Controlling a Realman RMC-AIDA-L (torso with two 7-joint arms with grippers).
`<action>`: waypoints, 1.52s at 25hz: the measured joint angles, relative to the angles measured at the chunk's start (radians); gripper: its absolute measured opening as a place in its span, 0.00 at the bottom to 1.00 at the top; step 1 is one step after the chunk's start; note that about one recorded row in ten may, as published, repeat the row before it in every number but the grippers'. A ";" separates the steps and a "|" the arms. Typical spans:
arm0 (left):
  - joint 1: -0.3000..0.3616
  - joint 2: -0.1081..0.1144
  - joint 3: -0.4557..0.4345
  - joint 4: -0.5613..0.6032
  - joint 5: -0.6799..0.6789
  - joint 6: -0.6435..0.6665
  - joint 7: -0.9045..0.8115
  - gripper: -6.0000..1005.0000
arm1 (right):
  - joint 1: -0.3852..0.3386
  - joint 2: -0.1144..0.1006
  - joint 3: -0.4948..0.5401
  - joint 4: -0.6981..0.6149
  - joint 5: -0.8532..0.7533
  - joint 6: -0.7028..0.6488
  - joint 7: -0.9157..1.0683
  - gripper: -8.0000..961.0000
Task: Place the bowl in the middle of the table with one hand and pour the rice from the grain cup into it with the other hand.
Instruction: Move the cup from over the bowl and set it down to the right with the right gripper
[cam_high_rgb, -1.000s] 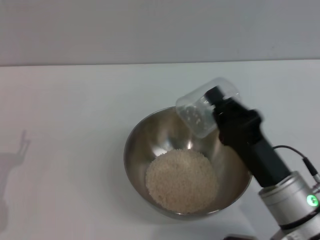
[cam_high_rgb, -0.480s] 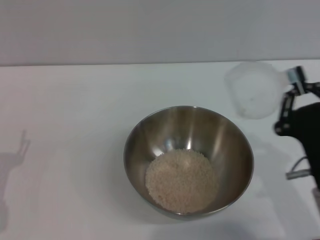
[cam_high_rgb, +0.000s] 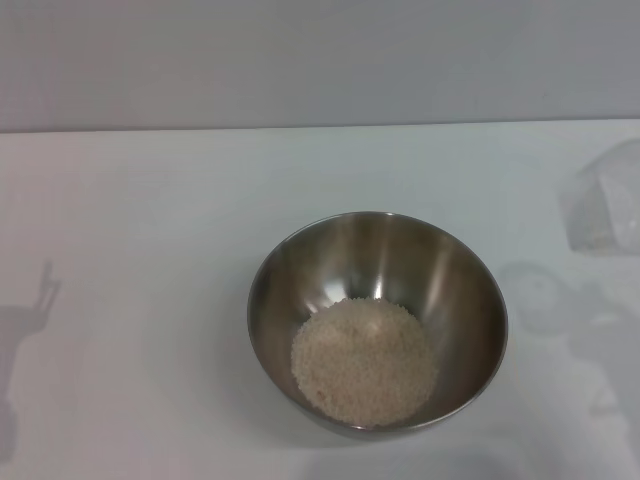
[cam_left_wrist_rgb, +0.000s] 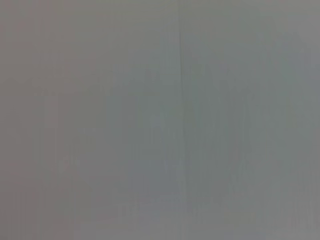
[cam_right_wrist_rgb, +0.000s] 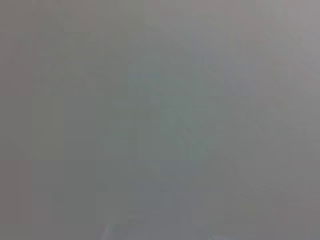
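**Inspector:** Bowl — the large round stainless-steel bowl (cam_high_rgb: 377, 320) stands mid-counter on the plain white counter (cam_high_rgb: 140, 260), holding a mound of off-white rice grains (cam_high_rgb: 364, 362).

**Assistant:** And the cup?

**Inspector:** The clear plastic grain cup (cam_high_rgb: 610, 205) shows blurred at the head view's right edge, well apart from the bowl. No fingers are visible on either arm; both wrist views are blank grey.

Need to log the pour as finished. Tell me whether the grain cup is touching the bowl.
Apart. The head view shows the grain cup at the table's right edge, with bare white tabletop between it and the bowl.
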 joint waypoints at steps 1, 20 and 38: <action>0.000 0.000 0.000 0.000 0.000 -0.005 0.000 0.84 | -0.009 0.000 0.008 -0.008 0.001 0.008 0.013 0.04; 0.002 0.000 0.000 -0.007 0.005 -0.011 0.000 0.84 | -0.042 0.001 0.075 -0.134 0.054 0.431 0.183 0.05; -0.002 0.000 0.012 -0.007 0.000 -0.011 0.005 0.84 | 0.015 -0.002 0.076 -0.147 0.046 0.656 0.186 0.05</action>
